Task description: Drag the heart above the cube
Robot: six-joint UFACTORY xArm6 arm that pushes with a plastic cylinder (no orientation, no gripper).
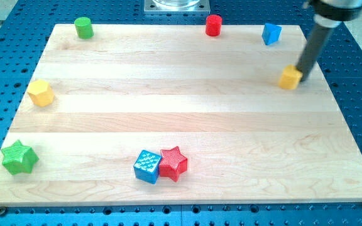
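A small yellow block [288,78], which looks like the heart, lies near the board's right edge in the upper half of the view. My dark rod slants down from the view's top right, and my tip [303,78] rests against this block's right side. The blue cube [147,166] lies near the board's bottom edge, slightly left of centre. It touches a red star [173,163] on its right. The heart is far to the upper right of the cube.
A green cylinder [83,27], a red cylinder [213,25] and a blue block [271,33] of unclear shape stand along the top edge. A yellow hexagon-like block [41,93] and a green star [19,157] lie at the left. The wooden board [181,119] sits on a blue perforated table.
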